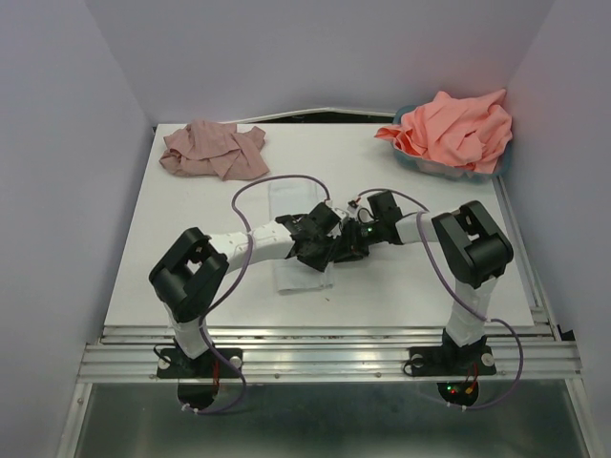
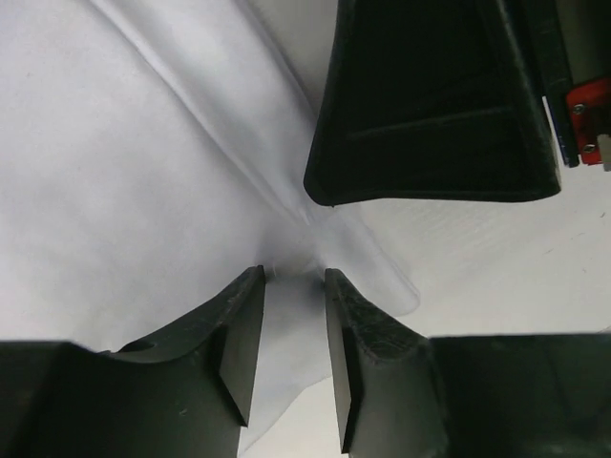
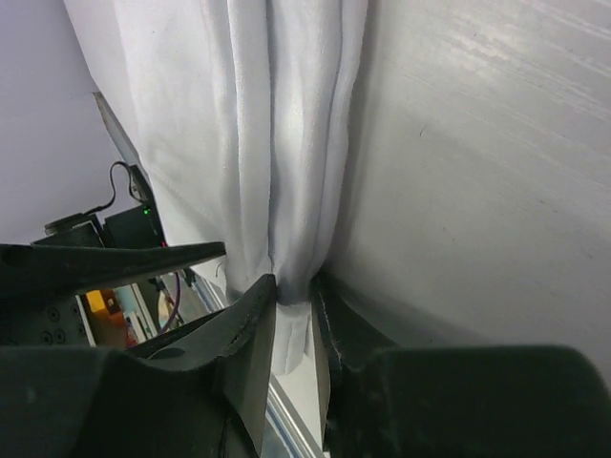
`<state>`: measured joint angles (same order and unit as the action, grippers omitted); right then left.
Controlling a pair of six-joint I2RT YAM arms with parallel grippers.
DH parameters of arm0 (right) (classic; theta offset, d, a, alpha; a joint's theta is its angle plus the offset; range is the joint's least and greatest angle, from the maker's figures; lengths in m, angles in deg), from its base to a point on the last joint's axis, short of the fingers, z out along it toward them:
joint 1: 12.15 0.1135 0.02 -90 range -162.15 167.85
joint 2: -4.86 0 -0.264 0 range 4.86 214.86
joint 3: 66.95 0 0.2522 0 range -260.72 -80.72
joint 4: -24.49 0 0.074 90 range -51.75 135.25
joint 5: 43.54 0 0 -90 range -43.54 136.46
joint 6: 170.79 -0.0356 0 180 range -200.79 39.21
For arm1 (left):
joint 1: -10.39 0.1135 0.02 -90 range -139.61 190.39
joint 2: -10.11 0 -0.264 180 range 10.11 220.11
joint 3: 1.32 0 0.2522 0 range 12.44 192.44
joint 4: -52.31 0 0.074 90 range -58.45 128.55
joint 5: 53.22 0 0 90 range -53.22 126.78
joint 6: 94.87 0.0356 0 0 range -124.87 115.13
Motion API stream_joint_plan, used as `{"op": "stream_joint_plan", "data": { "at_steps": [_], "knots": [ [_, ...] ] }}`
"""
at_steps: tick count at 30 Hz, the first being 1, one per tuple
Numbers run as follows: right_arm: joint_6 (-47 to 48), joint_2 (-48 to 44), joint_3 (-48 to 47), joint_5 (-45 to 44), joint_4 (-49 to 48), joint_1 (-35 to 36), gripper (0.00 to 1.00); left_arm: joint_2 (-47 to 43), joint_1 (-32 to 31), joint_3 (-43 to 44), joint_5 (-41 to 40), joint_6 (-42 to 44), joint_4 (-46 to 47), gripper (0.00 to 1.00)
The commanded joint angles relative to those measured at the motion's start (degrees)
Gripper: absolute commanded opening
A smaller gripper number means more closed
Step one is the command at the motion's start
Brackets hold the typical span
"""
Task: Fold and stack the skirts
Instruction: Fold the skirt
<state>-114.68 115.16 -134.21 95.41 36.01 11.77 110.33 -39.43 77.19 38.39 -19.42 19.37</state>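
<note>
Over the table centre, from above, the pale white-blue skirt is laid long axis front to back; the left arm and right arm are bent inward, meeting at its right edge. From the left wrist, the left gripper is shown half-closed, closing on a pucker of skirt. From the right wrist, the right gripper is narrowed on gathered folds.

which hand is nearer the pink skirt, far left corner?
Left, narrowly. Both are closing on the white skirt mid-table. The left hand is on the side toward the pink skirt, and the right hand is just right of it.
</note>
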Motion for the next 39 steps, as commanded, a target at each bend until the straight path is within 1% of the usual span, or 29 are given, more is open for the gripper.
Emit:
{"op": "stream_joint_plan", "data": {
  "at_steps": [1, 2, 3, 5, 6, 8, 9, 10, 14, 16, 21, 28, 36, 38, 39],
  "knots": [
    [-0.5, 1.4, 1.5, -0.4, -2.6, 0.6, 0.25, -0.1, -0.7, 2.0, -1.1, -1.1, -0.1, 0.4],
    [-0.5, 1.6, 1.6, -0.2, -2.9, 0.6, 0.24, 0.0, -0.7, 2.1, -1.0, -1.0, -0.3, 0.38],
    [-0.4, 1.6, 1.7, -0.2, -3.0, 0.6, 0.21, 0.0, -0.7, 2.3, -1.1, -0.9, -0.3, 0.32],
    [-0.5, 1.7, 1.6, -0.2, -3.1, 0.6, 0.17, -0.6, -0.7, 2.2, -1.0, -0.7, -0.4, 0.25],
    [-0.5, 1.8, 1.6, 0.0, -3.1, 0.6, 0.14, -1.0, -0.7, 2.1, -1.1, -0.5, -0.4, 0.18],
    [-0.7, 1.8, 1.7, 0.2, -3.5, 1.1, 0.12, -1.3, -0.7, 2.2, -0.4, -0.3, -0.5, 0.1],
    [-0.7, 1.9, 1.8, 0.3, -3.6, 1.1, 0.09, -1.4, -0.7, 2.4, 0.0, -0.1, -0.5, 0.02],
    [-0.8, 2.0, 1.6, 0.3, -3.7, 1.1, 0.07, -1.8, -0.7, 2.6, 0.1, 0.0, -0.6, 0.0],
    [-1.0, 2.3, 1.6, 0.4, -3.9, 1.1, 0.01, -3.3, -0.7, 3.3, 2.0, 0.3, -0.8, 0.0],
    [-1.1, 2.4, 1.5, 0.5, -3.9, 1.6, 0.01, -4.2, -0.9, 3.4, 2.6, 0.0, -0.8, 0.0],
    [-1.4, 2.2, 1.6, 0.6, -4.3, 1.7, 0.01, -4.8, -1.1, 3.9, 3.5, -0.2, -0.9, 0.0],
    [-1.5, 1.6, 1.8, 0.4, -4.4, 2.2, 0.01, -3.2, -1.5, 5.0, 4.6, -0.7, -0.4, 0.0],
    [-1.6, 1.7, 1.5, 0.6, -4.2, 2.2, 0.01, -0.1, -1.7, 2.1, 4.9, 0.1, 1.9, 0.0],
    [-0.7, 1.4, 1.2, 0.4, -3.7, 2.2, 0.02, 1.1, -1.7, 1.8, 4.9, 0.1, 2.4, 0.02],
    [-0.1, 1.3, 0.9, -0.2, -2.3, 2.2, 0.07, 1.5, -1.7, 1.6, 4.7, 0.1, 2.4, 0.06]
  ]
}}
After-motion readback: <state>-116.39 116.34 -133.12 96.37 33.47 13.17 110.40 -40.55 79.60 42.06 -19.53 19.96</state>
